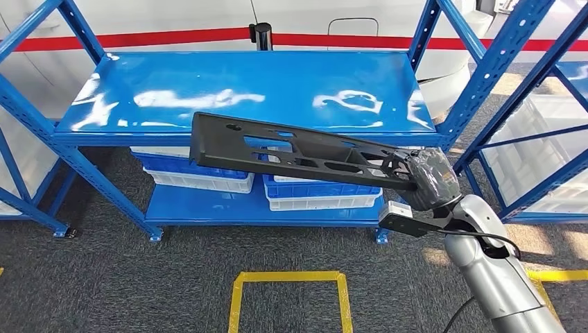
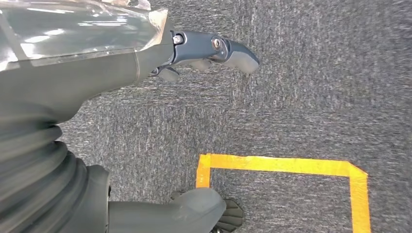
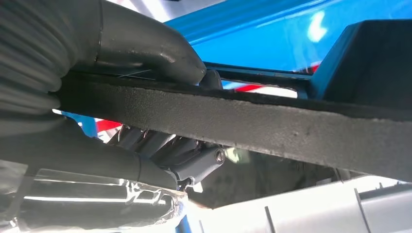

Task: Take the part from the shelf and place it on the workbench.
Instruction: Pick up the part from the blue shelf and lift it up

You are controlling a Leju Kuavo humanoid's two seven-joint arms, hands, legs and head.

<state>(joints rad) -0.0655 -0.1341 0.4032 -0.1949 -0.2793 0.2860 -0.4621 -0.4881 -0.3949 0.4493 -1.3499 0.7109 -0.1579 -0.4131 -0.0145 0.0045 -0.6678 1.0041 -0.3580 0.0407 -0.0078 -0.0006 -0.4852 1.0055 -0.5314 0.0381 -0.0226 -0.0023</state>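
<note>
My right hand point(image 1: 428, 177) is clamped on the right end of the long, flat black plastic part with cut-out slots point(image 1: 291, 152). In the right wrist view the thick grey thumb point(image 3: 160, 51) presses on one face of the part's rough dark edge point(image 3: 272, 124) and the darker fingers point(image 3: 189, 158) curl under the other, so I judge the grip firm. The part juts out to the left from the hand, roughly level and slightly tilted, in the air in front of the blue metal shelf point(image 1: 243, 90). It seems lifted off the top board, though I cannot tell for certain whether its far left end is touching.

My left hand point(image 2: 209, 53) hangs over the grey carpet floor point(image 2: 311, 97) near a yellow tape outline point(image 2: 277, 164), fingers loosely apart and holding nothing.

So I take the pick-up as done and the carry as the step in hand. I see no worktop from here, so next I would need to draw the part back from the shelf uprights, turn to find the worktop, and keep the long free end from swinging into the blue posts or the white and blue bins point(image 1: 319, 194) on the lower board.
</note>
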